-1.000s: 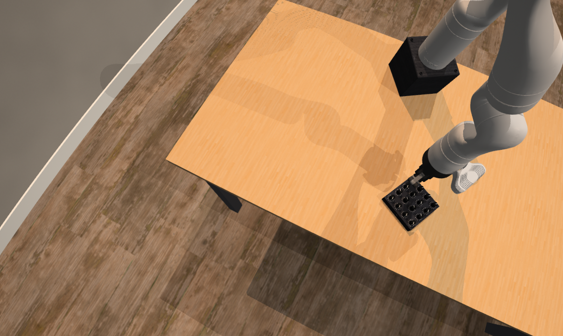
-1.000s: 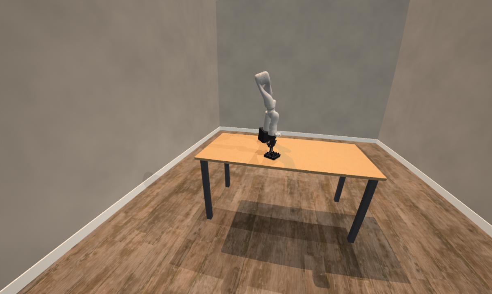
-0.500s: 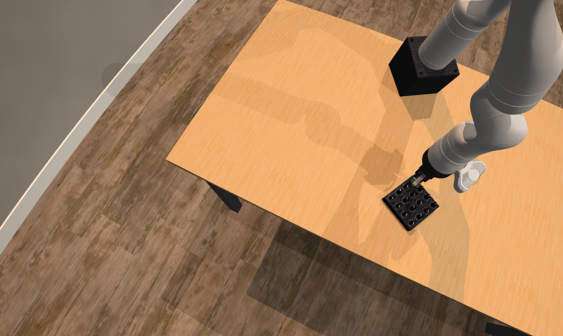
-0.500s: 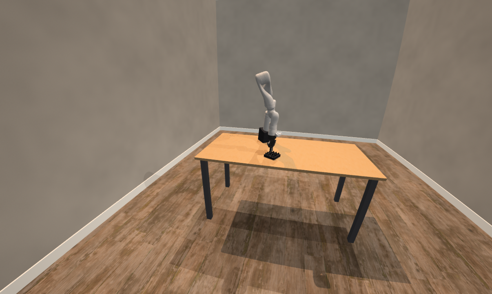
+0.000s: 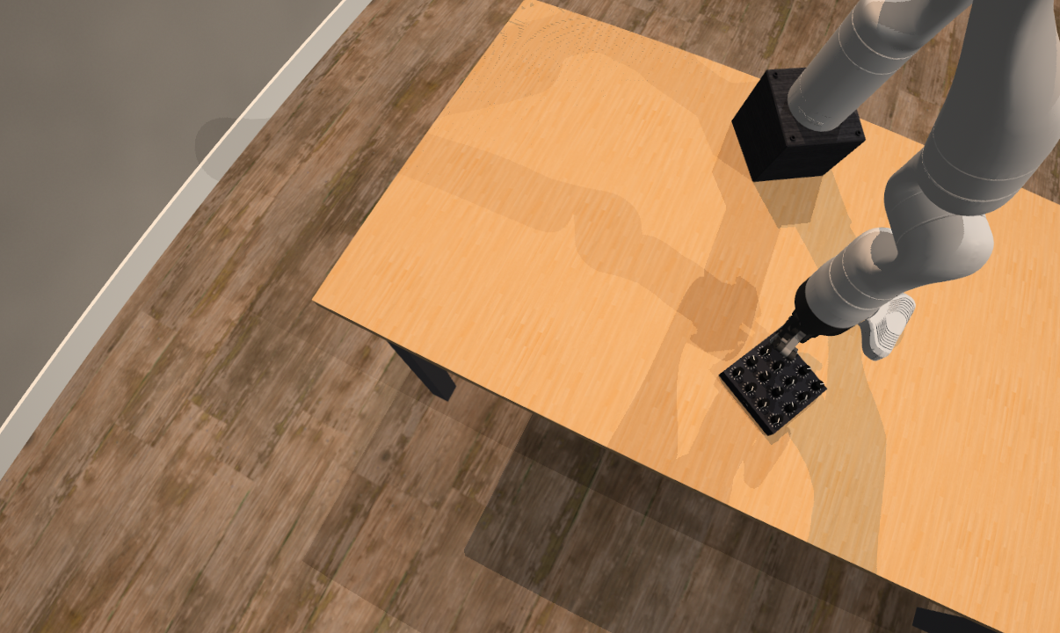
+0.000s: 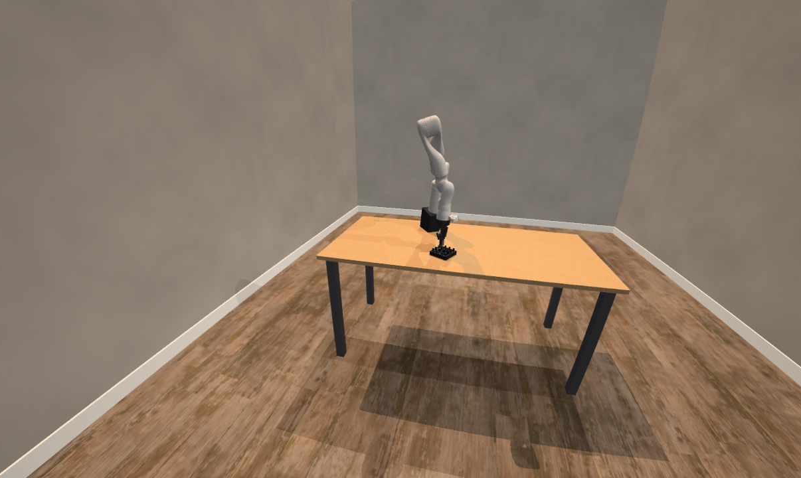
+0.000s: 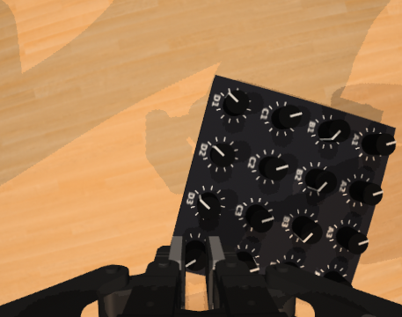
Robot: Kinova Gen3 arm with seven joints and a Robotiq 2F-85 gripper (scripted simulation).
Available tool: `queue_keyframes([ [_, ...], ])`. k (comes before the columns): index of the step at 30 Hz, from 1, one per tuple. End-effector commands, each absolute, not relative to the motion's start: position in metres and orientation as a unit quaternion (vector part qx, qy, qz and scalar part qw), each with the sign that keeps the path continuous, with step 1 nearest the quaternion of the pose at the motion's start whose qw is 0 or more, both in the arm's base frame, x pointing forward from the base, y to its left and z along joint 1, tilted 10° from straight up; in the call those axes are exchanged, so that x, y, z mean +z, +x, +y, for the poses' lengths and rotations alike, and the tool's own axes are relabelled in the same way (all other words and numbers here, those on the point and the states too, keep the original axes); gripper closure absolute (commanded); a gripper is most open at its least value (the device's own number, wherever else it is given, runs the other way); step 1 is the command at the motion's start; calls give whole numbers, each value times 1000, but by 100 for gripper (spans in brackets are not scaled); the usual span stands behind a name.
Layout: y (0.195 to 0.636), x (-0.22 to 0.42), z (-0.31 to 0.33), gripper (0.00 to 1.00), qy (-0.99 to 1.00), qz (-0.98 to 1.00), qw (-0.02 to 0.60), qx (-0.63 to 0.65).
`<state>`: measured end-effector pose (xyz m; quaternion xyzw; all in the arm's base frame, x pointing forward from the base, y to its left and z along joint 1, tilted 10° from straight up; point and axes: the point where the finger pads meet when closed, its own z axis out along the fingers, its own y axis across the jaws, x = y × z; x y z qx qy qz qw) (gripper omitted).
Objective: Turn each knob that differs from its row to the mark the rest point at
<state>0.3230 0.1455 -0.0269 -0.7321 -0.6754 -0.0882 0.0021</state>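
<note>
The black knob box (image 5: 743,403) (image 6: 436,256) (image 7: 249,132) stands on the table. My gripper (image 5: 785,346) (image 6: 442,244) (image 7: 195,254) is shut on knob D4 (image 7: 193,257), one finger on each side. In the wrist view the D4 line points lower left, while knobs D1 (image 7: 237,103), D2 (image 7: 222,155) and D3 (image 7: 208,206) point upper left, toward their names. Visible row C lines point right, row A lines right, and B1 to B3 lines lower left. The D4 name and most of its marks are hidden by the fingers; B4 and A4 are largely cut off.
The box lies on the wooden table (image 5: 518,236) (image 6: 510,249), with the table's long front edge beyond it. The black base block (image 5: 765,141) (image 6: 427,220) of the arm stands farther back. Knob C4 (image 7: 244,261) is close beside the right finger in the wrist view.
</note>
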Motion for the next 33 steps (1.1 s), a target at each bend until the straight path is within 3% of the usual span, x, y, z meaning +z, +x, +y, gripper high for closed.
queue_keyframes([
  [1,323,-26,146,92,-722,-687,0,-88],
  [33,323,-26,146,92,-526,-846,-22,-85],
])
